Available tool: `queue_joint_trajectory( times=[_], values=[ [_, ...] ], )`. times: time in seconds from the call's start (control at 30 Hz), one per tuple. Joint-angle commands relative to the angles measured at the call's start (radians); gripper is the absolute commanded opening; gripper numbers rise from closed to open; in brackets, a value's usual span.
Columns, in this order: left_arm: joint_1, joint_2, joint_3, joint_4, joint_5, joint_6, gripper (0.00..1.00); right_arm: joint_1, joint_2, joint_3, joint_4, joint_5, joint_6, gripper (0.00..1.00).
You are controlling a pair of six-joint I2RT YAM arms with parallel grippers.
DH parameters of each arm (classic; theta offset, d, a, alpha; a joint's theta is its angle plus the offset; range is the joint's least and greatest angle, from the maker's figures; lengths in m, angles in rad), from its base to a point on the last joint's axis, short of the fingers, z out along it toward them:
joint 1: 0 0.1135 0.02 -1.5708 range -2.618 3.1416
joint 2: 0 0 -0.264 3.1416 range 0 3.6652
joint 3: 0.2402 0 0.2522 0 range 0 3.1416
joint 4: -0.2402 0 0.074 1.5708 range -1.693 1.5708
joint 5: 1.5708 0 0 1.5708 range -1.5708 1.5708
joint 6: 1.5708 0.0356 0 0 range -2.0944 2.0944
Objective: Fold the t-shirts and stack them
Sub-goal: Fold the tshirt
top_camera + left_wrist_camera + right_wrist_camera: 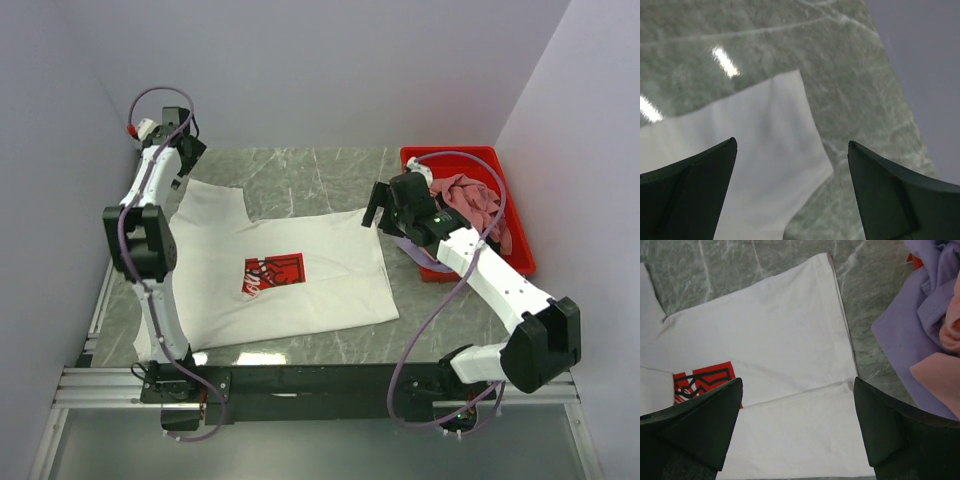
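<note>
A white t-shirt (pixel 300 300) with a red square print (pixel 273 272) lies spread flat on the marble table. My left gripper (pixel 188 158) hovers open over its far-left sleeve; in the left wrist view the sleeve (pixel 765 145) lies below the open left gripper (pixel 791 142), untouched. My right gripper (pixel 376 208) stands open above the shirt's far-right corner. In the right wrist view the white cloth (pixel 790 325) with the print (pixel 705 382) lies under the open right gripper (pixel 798 380). A pink t-shirt (pixel 470 195) and a lavender t-shirt (pixel 910 325) sit bunched in the bin.
A red plastic bin (pixel 515 225) stands at the right edge of the table, next to my right arm. Lavender cloth spills over its left wall. Grey walls close in on the left, back and right. Bare marble (pixel 300 170) shows behind the shirt.
</note>
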Motion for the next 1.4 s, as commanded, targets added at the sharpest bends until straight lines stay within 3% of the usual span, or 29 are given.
queue_joint_trajectory(
  times=[0.0,0.07,0.13,0.3,0.47,0.93,1.1,1.2,1.37],
  values=[
    [0.033,0.201,0.309,-0.17,0.016,0.081,0.98,-0.017,0.029,0.027,-0.005,0.005,-0.032,0.97],
    [0.038,0.324,0.46,-0.181,0.013,0.124,0.93,-0.023,0.044,0.013,-0.007,0.001,-0.037,0.97],
    [0.044,0.378,0.516,-0.171,0.043,0.152,0.91,-0.03,0.062,0.002,-0.014,-0.005,-0.042,0.97],
    [0.05,0.413,0.434,0.015,0.066,0.192,0.79,-0.042,0.082,-0.03,-0.007,-0.024,-0.048,0.97],
    [0.052,0.533,0.558,-0.039,0.063,0.206,0.69,-0.051,0.088,-0.034,-0.004,-0.031,-0.051,0.97],
    [0.047,0.563,0.49,-0.08,0.036,0.187,0.46,-0.063,0.099,-0.047,0.006,-0.044,-0.052,0.96],
    [0.046,0.586,0.496,-0.103,0.072,0.181,0.25,-0.068,0.087,-0.054,0.01,-0.042,-0.054,0.96],
    [0.047,0.585,0.498,-0.109,0.069,0.189,0.03,-0.071,0.081,-0.056,0.012,-0.042,-0.055,0.96],
    [0.047,0.53,0.449,-0.079,0.088,0.201,0.0,-0.073,0.079,-0.054,0.021,-0.048,-0.068,0.95]
  ],
)
